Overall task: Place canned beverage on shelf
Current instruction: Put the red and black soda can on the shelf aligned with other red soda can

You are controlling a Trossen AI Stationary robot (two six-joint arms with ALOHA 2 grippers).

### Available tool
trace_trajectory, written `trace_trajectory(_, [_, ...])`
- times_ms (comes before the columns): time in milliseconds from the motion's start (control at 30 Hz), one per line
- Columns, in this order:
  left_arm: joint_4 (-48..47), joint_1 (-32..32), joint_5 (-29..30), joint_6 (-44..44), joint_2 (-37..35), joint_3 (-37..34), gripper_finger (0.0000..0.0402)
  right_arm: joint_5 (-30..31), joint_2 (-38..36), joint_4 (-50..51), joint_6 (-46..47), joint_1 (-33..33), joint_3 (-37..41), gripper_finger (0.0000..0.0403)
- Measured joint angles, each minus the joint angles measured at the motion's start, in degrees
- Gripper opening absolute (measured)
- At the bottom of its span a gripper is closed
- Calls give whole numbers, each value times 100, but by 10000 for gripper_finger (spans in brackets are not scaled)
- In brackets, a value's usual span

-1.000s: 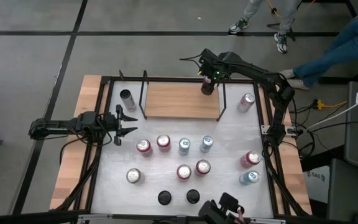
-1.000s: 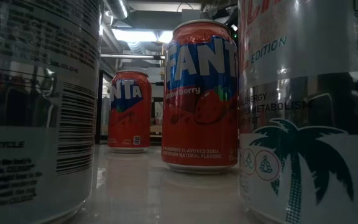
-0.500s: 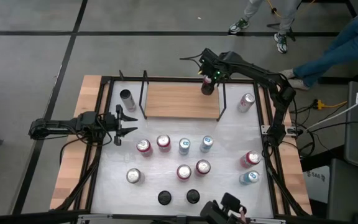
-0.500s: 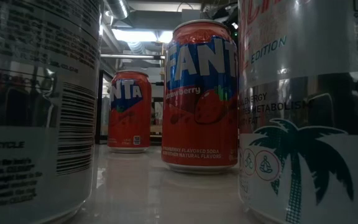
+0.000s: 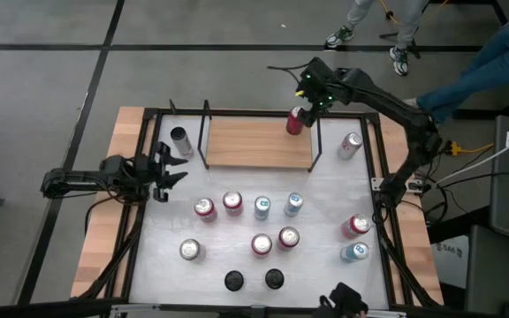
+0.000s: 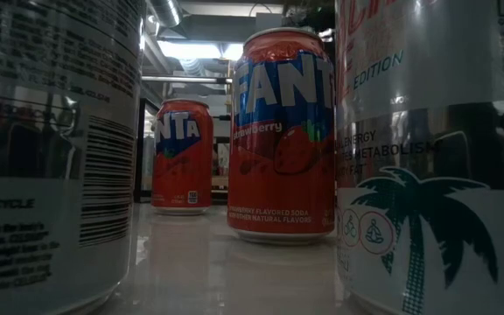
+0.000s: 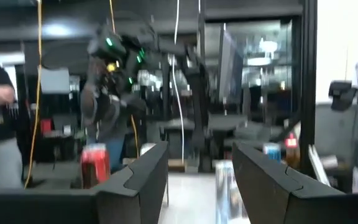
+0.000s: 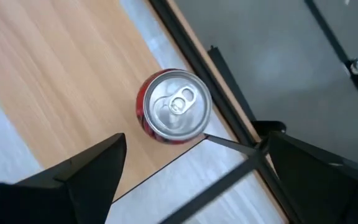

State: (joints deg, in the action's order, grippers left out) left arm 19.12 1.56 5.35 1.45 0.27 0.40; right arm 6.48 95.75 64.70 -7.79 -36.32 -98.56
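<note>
The shelf [image 5: 259, 143] is a light-wood board with black upright rods at its ends, at the far middle of the table. A red can [image 5: 296, 121] stands upright on the board's far right corner and also shows in the right wrist view [image 8: 174, 106]. My right gripper [image 5: 307, 100] is open above the can, a little past it toward the far right, with its fingers [image 8: 98, 165] apart and touching nothing. My left gripper [image 5: 173, 168] is open and empty at the table's left side, near a silver can [image 5: 180, 140].
Several cans stand on the white table in front of the shelf, among them red ones [image 5: 204, 208] [image 6: 280, 131], blue ones [image 5: 262, 208] and two black ones [image 5: 234, 280]. Another can [image 5: 350, 144] stands right of the shelf. People's legs [image 5: 387, 26] show beyond the far edge.
My right gripper has come up off the red can and gone toward the table's far right; the can stays upright on the shelf's corner. My left gripper has drawn back a little toward the table's left edge and turned slightly toward the far side.
</note>
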Motion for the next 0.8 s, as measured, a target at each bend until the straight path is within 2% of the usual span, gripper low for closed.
trace_trajectory(333, [437,0,867,-482,153,48,174,-66,-758,27,168,434,-2,383])
trace_trajectory(533, [577,0,1707,-483,247,268,174,-68,-952,42,188,990,-3,383])
trace_trajectory(800, [883,0,1760,-411,247,321,174,64,-947,461,424,1812,-7,383])
